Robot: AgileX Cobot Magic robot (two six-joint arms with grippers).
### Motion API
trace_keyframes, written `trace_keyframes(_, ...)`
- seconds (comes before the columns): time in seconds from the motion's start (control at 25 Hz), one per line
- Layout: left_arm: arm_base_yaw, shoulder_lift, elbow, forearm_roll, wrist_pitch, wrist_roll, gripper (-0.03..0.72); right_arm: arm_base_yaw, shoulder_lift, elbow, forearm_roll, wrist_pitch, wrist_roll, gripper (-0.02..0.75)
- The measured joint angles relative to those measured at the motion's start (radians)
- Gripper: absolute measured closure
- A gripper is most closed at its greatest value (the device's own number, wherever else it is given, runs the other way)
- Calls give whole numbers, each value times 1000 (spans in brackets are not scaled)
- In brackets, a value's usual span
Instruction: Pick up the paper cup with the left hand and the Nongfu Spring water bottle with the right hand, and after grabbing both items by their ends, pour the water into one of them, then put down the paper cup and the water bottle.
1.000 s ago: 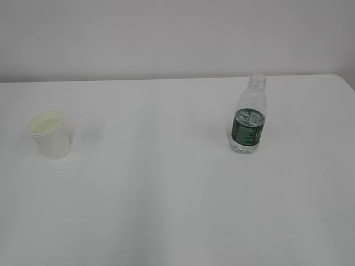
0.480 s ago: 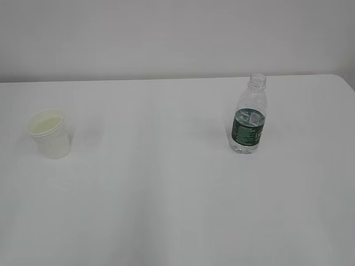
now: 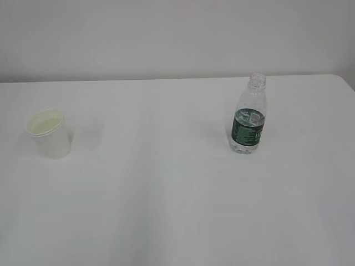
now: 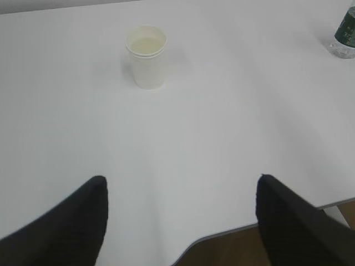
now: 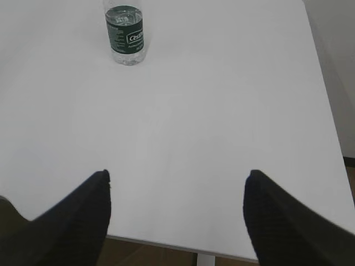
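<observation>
Stage: judged to be the approach, before any grasp; cup and bottle both stand untouched on the white table [image 3: 166, 210].

Paper cup: the paper cup [image 3: 50, 134] stands upright at the left of the exterior view, rim up, pale yellowish inside.

Bottle: the water bottle [image 3: 248, 116] stands upright at the right, capless, well apart from the cup; the water [image 3: 247, 117] appears to reach about the top of the green label.

Left hand: the left hand [image 4: 180, 221] has its jaws spread wide and holds nothing; its fingertips [image 4: 83, 219] sit over the near table edge.

Right hand: the right hand [image 5: 177, 216] is likewise wide open and empty, over the near edge.

Key relation, cup: in the left wrist view the cup [image 4: 147, 56] lies ahead of the gripper and slightly left of the line between the jaws, its long axis vertical; the left hand is the nearer arm.

Key relation, bottle: in the right wrist view the bottle [image 5: 125, 34] lies ahead and left of centre, axis vertical; the right hand is nearer.

View differences: the exterior view shows both objects whole but neither arm. The wrist views alone show the jaws. The left wrist view catches only the bottle's base [image 4: 345, 37] at its right edge; the right wrist view crops the bottle's neck.
</observation>
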Motion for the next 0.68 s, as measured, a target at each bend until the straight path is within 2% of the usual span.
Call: trace_keyframes(0.68,0,0,0,0,0,0,97,0,0,0,0,-2,0,172)
